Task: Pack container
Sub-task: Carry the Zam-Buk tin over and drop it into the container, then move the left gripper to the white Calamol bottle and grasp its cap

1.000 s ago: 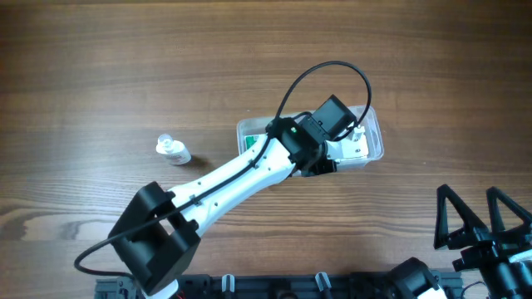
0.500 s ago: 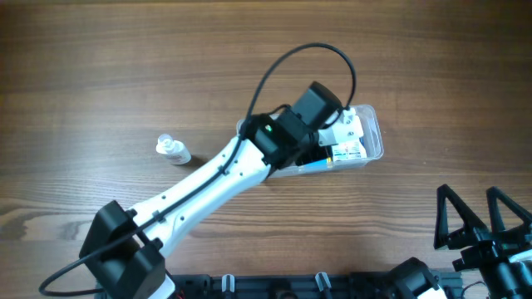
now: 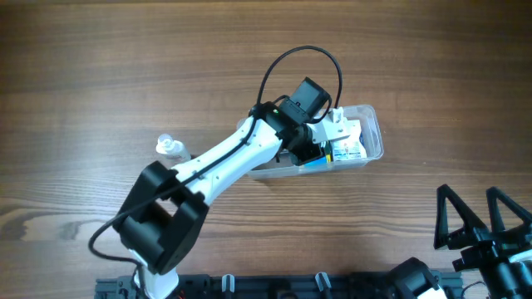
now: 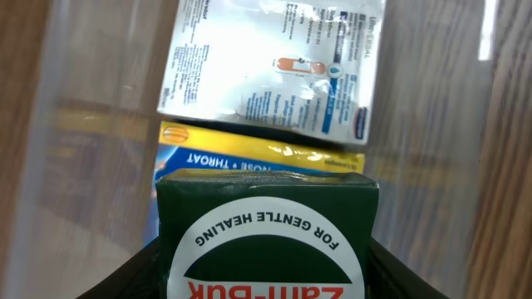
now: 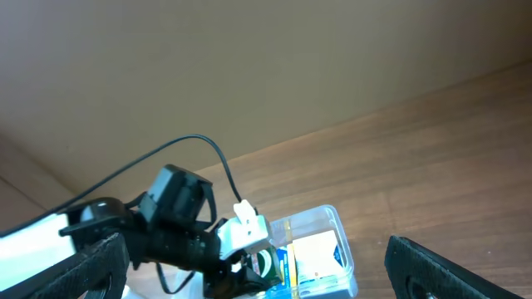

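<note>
- Where the overhead view shows only the left arm lying across the tub and hiding its left half, the left wrist view looks straight into it: the left gripper clamps a green carton by two sides, with a yellow box and a white sachet just beyond
- Only the right wrist view takes the tub from the side, with the arm reaching in from the left
- The tub sits right of the table's middle; a small bottle lies well to its left
- The right gripper is at the near right corner, fingers spread wide, well apart from the tub
- Against half a second ago, the left arm's elbow has swung from the lower left toward the middle; the wrist stays over the tub; the bottle and right gripper are unmoved
- Carton: "FOR GENTLE HEALING" and, upside down, "Zam-Buk"; box: "THROAT"; sachet: "UNIVERSAL", the rest too small to read
</note>
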Action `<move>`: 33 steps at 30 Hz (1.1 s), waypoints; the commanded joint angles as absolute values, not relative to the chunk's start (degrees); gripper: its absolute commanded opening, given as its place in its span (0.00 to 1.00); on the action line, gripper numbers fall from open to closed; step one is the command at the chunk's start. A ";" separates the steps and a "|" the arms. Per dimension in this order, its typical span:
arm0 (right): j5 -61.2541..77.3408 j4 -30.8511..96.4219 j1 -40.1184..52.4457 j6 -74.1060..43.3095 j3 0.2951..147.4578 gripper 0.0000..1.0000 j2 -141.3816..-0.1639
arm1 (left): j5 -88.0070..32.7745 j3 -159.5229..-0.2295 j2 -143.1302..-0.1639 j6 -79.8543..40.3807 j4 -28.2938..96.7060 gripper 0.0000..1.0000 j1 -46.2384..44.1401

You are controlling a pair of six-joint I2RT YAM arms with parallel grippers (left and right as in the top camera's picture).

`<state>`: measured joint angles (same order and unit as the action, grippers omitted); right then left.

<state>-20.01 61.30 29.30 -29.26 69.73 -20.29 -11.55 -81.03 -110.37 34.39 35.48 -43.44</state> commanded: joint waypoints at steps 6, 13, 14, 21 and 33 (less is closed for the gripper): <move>-21.15 61.19 29.39 -28.67 69.69 1.00 -20.08 | -11.07 -82.37 -111.59 30.11 34.92 0.73 -43.51; -21.15 61.19 29.39 -28.67 69.69 1.00 -20.08 | -10.20 -86.28 -97.62 26.94 37.63 0.86 -43.48; -21.15 61.19 29.39 -28.67 69.69 1.00 -20.08 | -10.20 -86.28 -95.18 26.00 38.04 0.86 -43.44; -21.12 61.19 29.39 -28.64 69.69 1.00 -20.08 | 11.60 -86.28 -82.26 8.62 54.83 0.73 -37.69; -21.12 61.19 29.39 -28.64 69.69 1.00 -20.08 | 6.87 -85.27 -84.09 -14.22 72.71 0.75 -4.60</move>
<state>-20.01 61.30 29.30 -29.26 69.73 -20.29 10.37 -86.06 -80.90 -10.24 73.19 -9.50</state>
